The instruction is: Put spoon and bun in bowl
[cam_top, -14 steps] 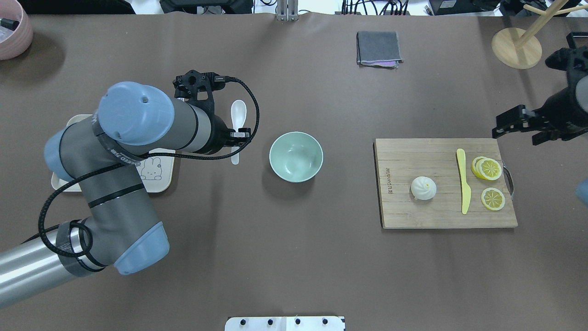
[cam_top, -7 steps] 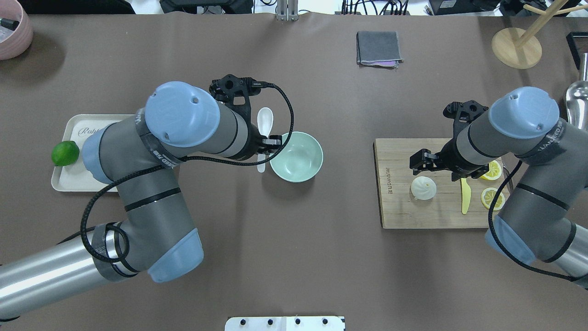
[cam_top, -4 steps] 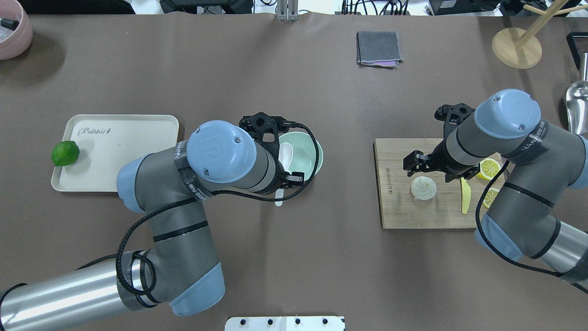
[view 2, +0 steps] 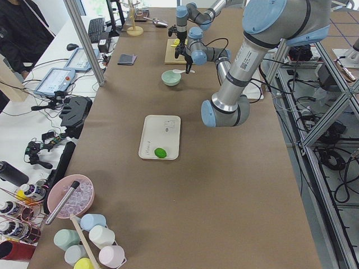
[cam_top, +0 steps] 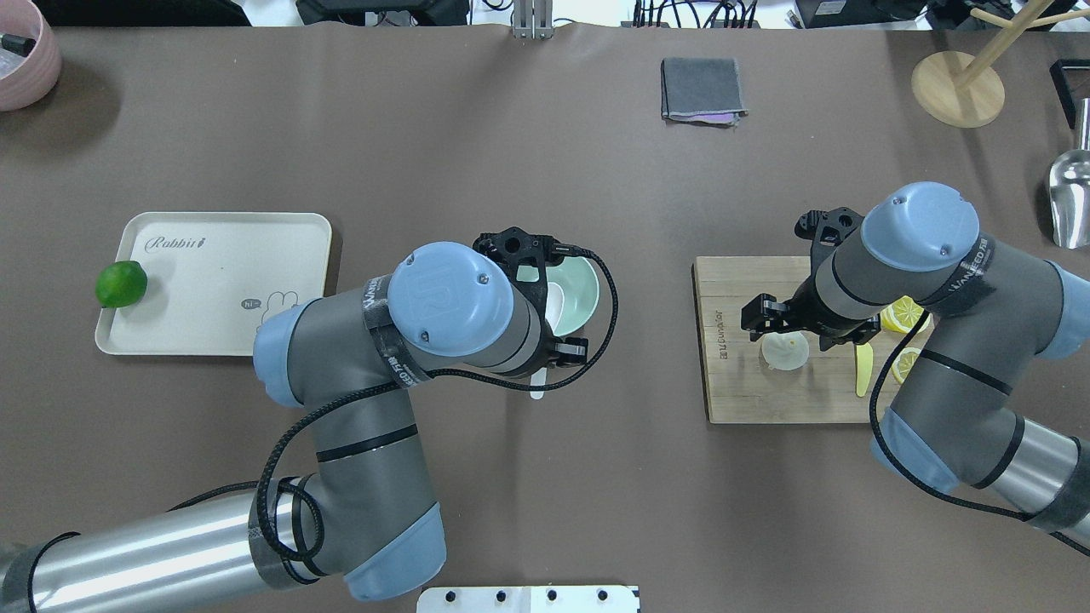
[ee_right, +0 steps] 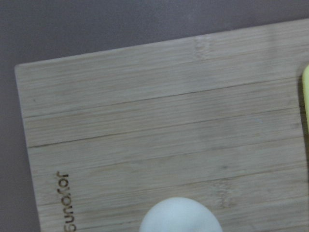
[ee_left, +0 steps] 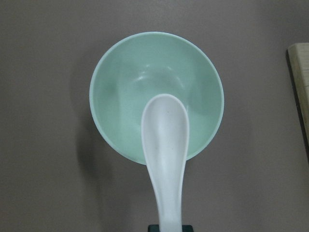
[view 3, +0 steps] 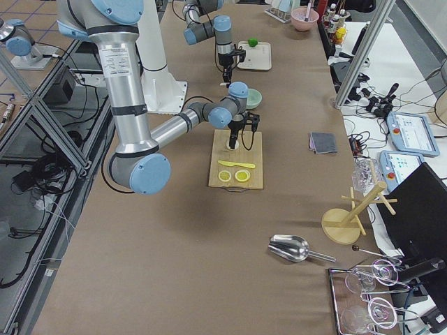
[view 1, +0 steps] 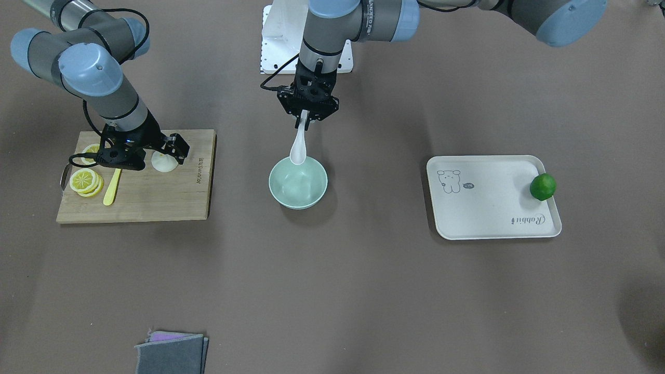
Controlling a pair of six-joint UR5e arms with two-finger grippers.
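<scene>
The white spoon (view 1: 298, 148) hangs by its handle from my left gripper (view 1: 306, 118), which is shut on it. Its scoop sits over the near-robot rim of the mint-green bowl (view 1: 298, 187). The left wrist view shows the spoon (ee_left: 164, 145) reaching into the empty bowl (ee_left: 145, 82). From overhead the spoon (cam_top: 553, 308) and bowl (cam_top: 579, 281) are partly hidden by my left arm. The white bun (cam_top: 783, 352) lies on the cutting board (cam_top: 741, 392). My right gripper (cam_top: 796, 328) is open, just above the bun. The bun (ee_right: 181, 216) shows at the bottom edge of the right wrist view.
On the cutting board (view 1: 156, 202) lie lemon slices (view 1: 85, 182) and a yellow knife (view 1: 110, 189). A beige tray (cam_top: 213, 289) holds a lime (cam_top: 120, 283). A grey cloth (cam_top: 702, 89), a wooden stand (cam_top: 957, 88) and a metal scoop (cam_top: 1069, 200) sit far off.
My left arm has carried the spoon rightward from beside the bowl to over it. My right arm came in from the right and moved onto the bun.
</scene>
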